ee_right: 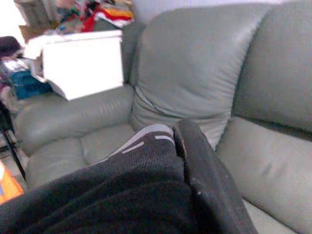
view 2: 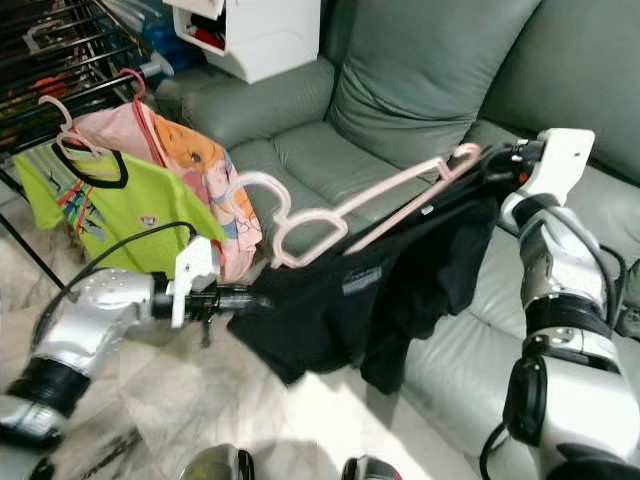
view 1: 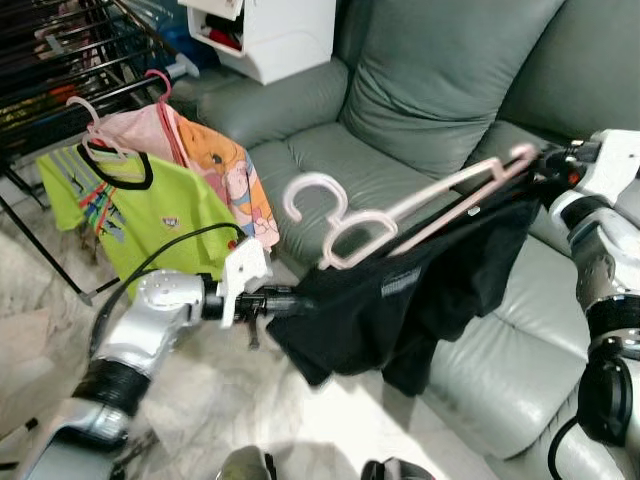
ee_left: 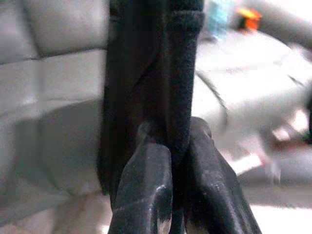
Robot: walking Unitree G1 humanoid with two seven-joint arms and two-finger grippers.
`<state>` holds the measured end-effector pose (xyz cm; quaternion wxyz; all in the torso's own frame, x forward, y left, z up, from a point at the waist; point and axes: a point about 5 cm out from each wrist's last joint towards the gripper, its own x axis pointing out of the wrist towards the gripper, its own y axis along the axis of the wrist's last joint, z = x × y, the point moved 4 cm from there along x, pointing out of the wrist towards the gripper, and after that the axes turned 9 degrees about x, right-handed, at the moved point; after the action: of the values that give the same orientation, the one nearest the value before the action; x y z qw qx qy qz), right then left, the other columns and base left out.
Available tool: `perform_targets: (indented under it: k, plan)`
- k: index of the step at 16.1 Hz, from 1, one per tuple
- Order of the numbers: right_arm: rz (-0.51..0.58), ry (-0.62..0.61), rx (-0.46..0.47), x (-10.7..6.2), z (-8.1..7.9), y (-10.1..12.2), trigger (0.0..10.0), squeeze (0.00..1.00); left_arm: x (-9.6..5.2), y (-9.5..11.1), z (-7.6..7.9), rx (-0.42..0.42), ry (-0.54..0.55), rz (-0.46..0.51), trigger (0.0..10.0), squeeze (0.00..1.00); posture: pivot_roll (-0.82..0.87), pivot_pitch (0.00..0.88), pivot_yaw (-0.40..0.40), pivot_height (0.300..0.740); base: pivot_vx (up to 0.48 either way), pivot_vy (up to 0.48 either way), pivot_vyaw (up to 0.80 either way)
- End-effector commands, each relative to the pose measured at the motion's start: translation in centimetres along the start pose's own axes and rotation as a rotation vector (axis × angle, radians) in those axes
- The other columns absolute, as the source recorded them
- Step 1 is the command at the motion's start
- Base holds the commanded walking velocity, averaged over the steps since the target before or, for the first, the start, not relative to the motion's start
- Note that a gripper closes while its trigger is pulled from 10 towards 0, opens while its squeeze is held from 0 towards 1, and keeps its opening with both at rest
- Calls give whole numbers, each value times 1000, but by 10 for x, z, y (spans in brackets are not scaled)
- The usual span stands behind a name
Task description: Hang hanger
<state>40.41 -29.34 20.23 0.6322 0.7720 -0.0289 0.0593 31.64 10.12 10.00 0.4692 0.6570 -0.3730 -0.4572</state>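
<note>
Left wrist view showed the left gripper [ee_left: 178,161] pinched tight on a fold of soft black garment [view 1: 400,300]. That cloth sagged from a slim pink plastic hanger [view 1: 400,215] above the grey leather sofa's [view 1: 420,90] front edge. Beyond, the right gripper [view 1: 545,165] clamped the garment's far end; a wire drying rack [view 1: 70,60] stood behind.

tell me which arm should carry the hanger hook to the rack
Left, probably: the left end effector, pinching the black garment, is nearest the drying rack. The pink hanger hook points that way; the right end effector holds the far end.
</note>
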Motion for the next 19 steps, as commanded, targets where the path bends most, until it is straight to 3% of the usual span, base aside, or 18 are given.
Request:
perform_targets:
  k: [1, 3, 6, 9, 11, 13, 14, 16, 19]
  plan:
    - [173, 6, -8, 1, 3, 46, 0, 0, -17, -9, -15, -54, 107, -22, 0, 0, -76, 45, 16, 740, 0, 0, 0]
    - [195, 71, -17, 1, -7, 48, 0, 0, -19, -7, -23, -63, 153, 7, 0, 0, -76, 45, 16, 740, 0, 0, 0]
    - [178, 28, -33, 2, -1, 46, 0, 0, -18, 1, -15, -79, 94, 49, 0, 0, -74, 45, 14, 740, 0, 0, 0]
    - [183, -25, -6, 4, 6, 51, 0, 0, -17, 18, 9, -106, -83, 107, 0, 0, -71, 46, 12, 740, 0, 0, 0]
    - [182, -39, 3, 8, 6, 56, 0, 0, -21, 8, 27, -103, -200, 48, 0, 0, -70, 45, 11, 740, 0, 0, 0]
    - [189, -36, 4, 10, 4, 59, 0, 0, -22, -3, 32, -70, -232, -14, 0, 0, -70, 44, 12, 740, 0, 0, 0]
    - [196, -37, 10, 11, 3, 61, 0, 0, -23, -19, 35, -11, -245, -104, 0, 0, -73, 45, 13, 740, 0, 0, 0]
    - [207, -27, 12, 13, -1, 63, 0, 0, -20, -41, 32, 29, -201, -226, 0, 0, -73, 45, 13, 740, 0, 0, 0]
    - [226, -17, 12, 14, -4, 68, 0, 0, -21, -55, 31, 2, -184, -287, 0, 0, -77, 45, 13, 740, 0, 0, 0]
